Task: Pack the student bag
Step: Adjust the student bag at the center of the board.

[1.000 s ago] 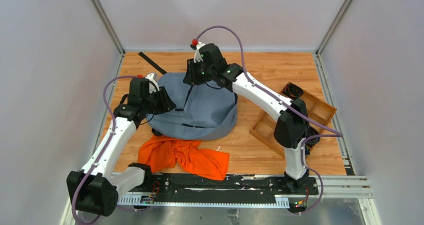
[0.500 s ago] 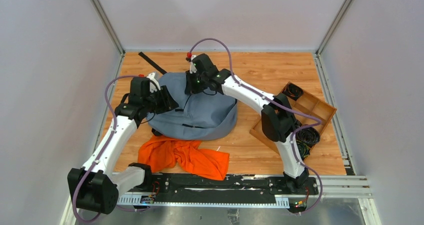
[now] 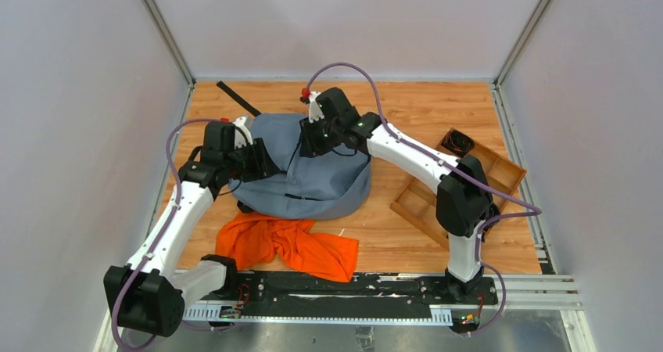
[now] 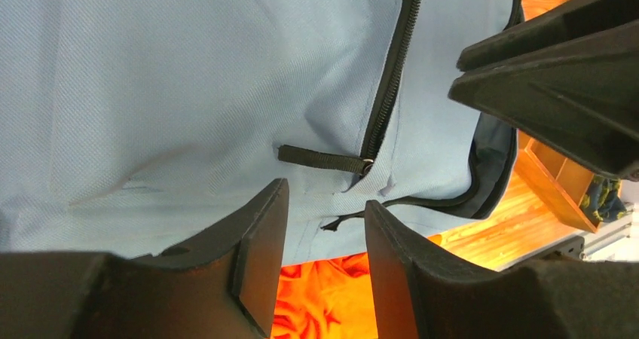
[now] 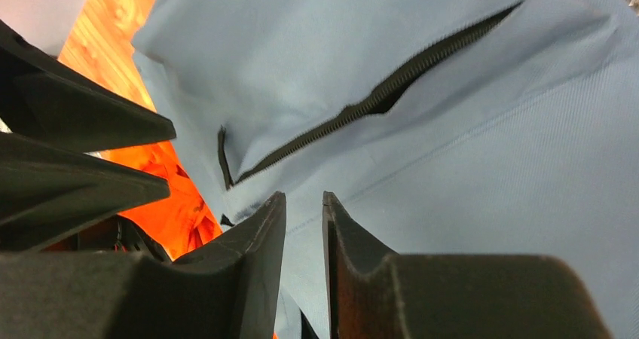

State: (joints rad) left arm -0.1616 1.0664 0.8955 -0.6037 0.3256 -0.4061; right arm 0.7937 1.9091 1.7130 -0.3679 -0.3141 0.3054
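While hovering over the bag (image 3: pixel 313 176) on the desk (image 3: pixel 422 109), holds left end effector (image 4: pixel 320 203) slightly apart; cannot tell for right end effector (image 5: pixel 304 203), nearly together. Could pinch loose fabric instead of zip pull (image 4: pixel 320 158), dragging bag onto orange cloth (image 3: pixel 289 242).

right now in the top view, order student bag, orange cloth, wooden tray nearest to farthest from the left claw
1. student bag: under the left claw.
2. orange cloth: toward the bases.
3. wooden tray: far right.
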